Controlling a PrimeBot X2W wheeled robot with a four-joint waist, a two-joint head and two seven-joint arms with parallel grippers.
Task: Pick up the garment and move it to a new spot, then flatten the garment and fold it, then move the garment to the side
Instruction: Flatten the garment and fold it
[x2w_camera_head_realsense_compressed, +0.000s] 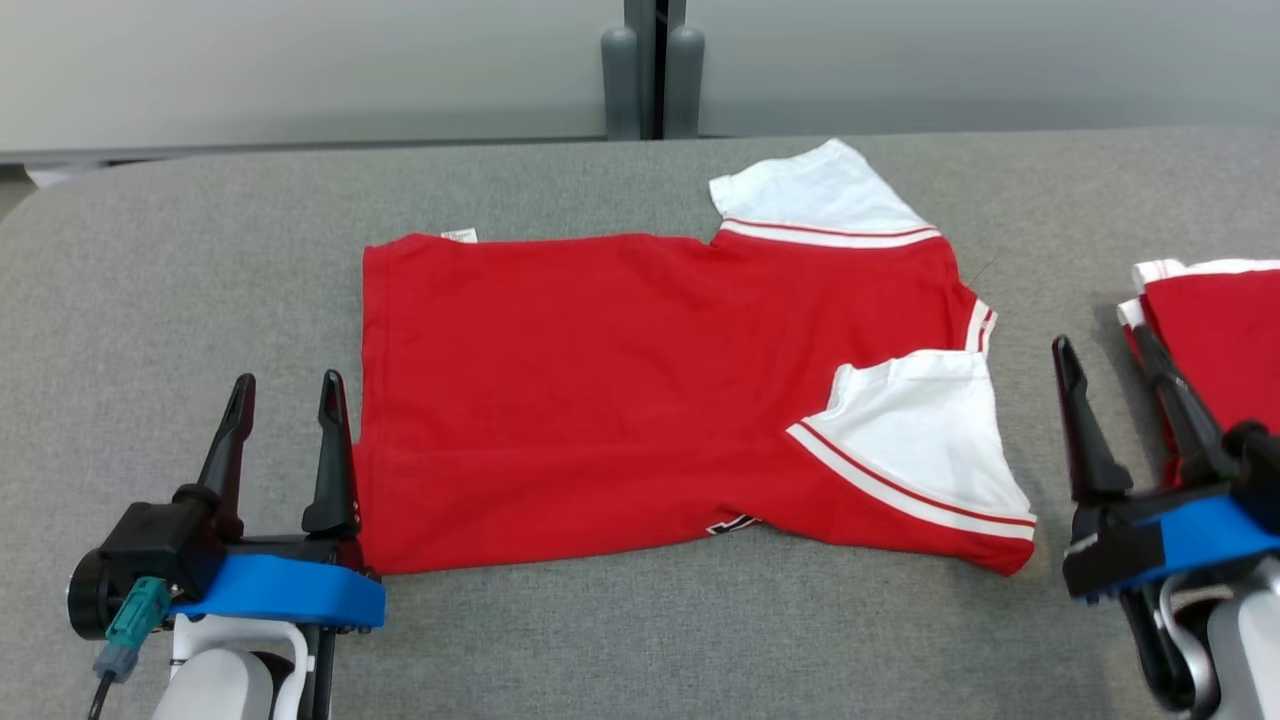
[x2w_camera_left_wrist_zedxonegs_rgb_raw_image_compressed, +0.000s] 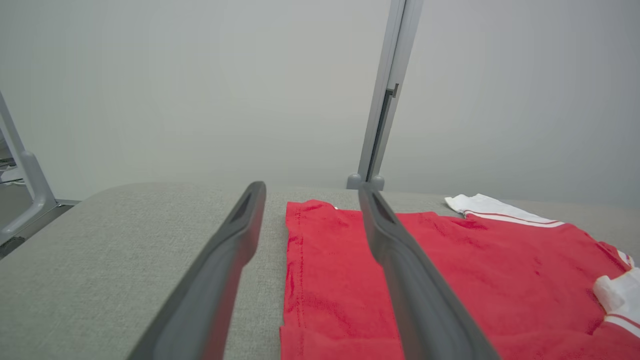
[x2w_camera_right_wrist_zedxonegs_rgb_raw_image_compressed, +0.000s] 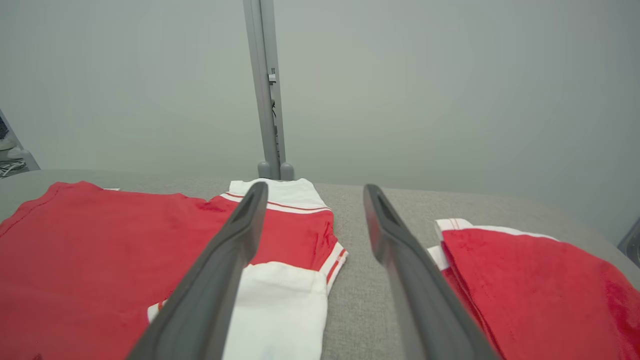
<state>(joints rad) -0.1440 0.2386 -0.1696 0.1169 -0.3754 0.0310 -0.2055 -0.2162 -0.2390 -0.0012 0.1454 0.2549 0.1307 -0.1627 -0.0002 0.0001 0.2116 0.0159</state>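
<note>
A red T-shirt (x2w_camera_head_realsense_compressed: 620, 400) with white, red-striped sleeves lies spread across the grey table (x2w_camera_head_realsense_compressed: 180, 260), hem to the left, collar to the right. The near sleeve (x2w_camera_head_realsense_compressed: 925, 440) is folded in over the body; the far sleeve (x2w_camera_head_realsense_compressed: 810, 195) sticks out at the back. My left gripper (x2w_camera_head_realsense_compressed: 287, 385) stands open beside the shirt's left hem, its right finger at the hem edge; the hem (x2w_camera_left_wrist_zedxonegs_rgb_raw_image_compressed: 295, 270) runs between the two fingers in the left wrist view. My right gripper (x2w_camera_head_realsense_compressed: 1100, 345) is open, just right of the collar end, with bare table (x2w_camera_right_wrist_zedxonegs_rgb_raw_image_compressed: 350, 300) between its fingers.
A second red and white garment (x2w_camera_head_realsense_compressed: 1215, 330) lies folded at the table's right edge, close behind my right gripper, also seen as the folded pile (x2w_camera_right_wrist_zedxonegs_rgb_raw_image_compressed: 525, 285). A grey partition with a vertical post (x2w_camera_head_realsense_compressed: 650, 70) runs behind the table. The table's rounded left corner (x2w_camera_head_realsense_compressed: 60, 200) is at the back.
</note>
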